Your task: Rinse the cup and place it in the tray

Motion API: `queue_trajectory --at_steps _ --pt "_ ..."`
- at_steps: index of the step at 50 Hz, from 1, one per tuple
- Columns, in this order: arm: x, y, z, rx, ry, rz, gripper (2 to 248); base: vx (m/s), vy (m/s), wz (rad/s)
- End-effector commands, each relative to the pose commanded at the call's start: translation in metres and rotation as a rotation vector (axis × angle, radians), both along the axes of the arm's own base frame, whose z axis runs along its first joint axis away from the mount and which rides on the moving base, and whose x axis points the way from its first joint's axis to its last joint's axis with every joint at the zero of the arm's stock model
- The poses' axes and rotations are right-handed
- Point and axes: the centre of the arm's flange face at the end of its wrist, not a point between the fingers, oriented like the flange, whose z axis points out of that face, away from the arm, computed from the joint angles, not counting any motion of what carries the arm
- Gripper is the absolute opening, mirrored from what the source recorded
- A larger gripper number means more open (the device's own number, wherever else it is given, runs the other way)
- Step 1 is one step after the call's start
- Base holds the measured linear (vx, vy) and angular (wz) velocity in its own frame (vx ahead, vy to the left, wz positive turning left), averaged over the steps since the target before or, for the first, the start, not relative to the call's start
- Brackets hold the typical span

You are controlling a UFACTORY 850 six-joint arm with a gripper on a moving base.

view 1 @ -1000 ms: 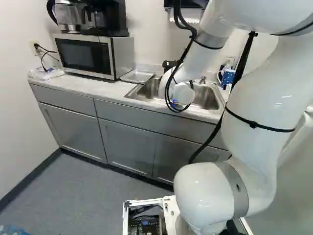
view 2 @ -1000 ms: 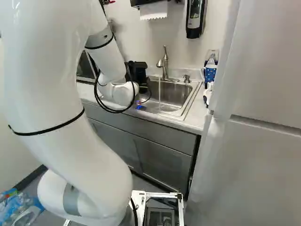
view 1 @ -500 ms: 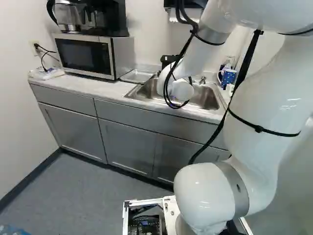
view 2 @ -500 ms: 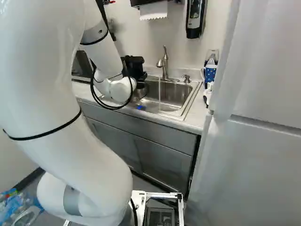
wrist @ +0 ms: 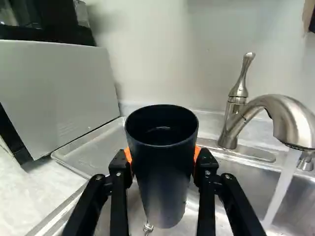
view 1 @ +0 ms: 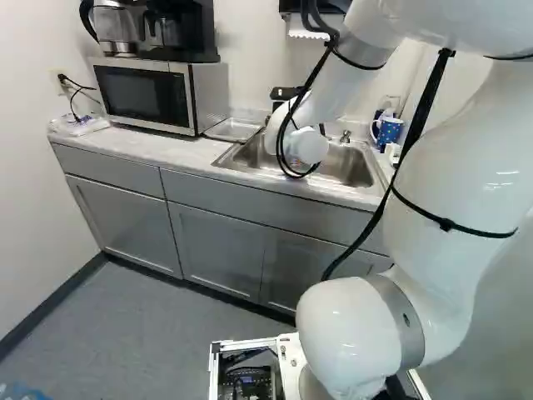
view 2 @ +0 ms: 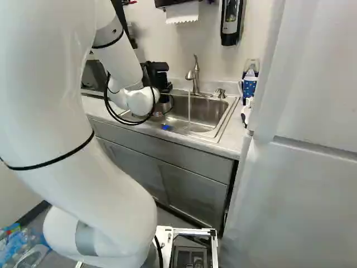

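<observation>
The gripper [view 2: 162, 85] clasps the dark cup [wrist: 165, 172] between its orange pads [wrist: 197, 153]; the cup is upright, above the tray-side end of the sink [view 2: 209, 114]. The faucet [view 2: 195, 75] rises at the sink's back, water [wrist: 284, 184] running into it; the tray [view 1: 233, 130] lies beside the sink, toward the microwave [view 1: 141, 93].
</observation>
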Motion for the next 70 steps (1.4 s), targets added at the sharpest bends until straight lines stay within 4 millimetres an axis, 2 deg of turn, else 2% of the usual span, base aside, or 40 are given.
queue_trajectory --at_steps 29,70 --pt "0.009 0.018 0.018 0.025 0.019 0.023 125 0.000 0.000 0.000" --pt "0.009 0.018 0.018 0.433 0.032 -0.011 125 0.000 0.000 0.000"
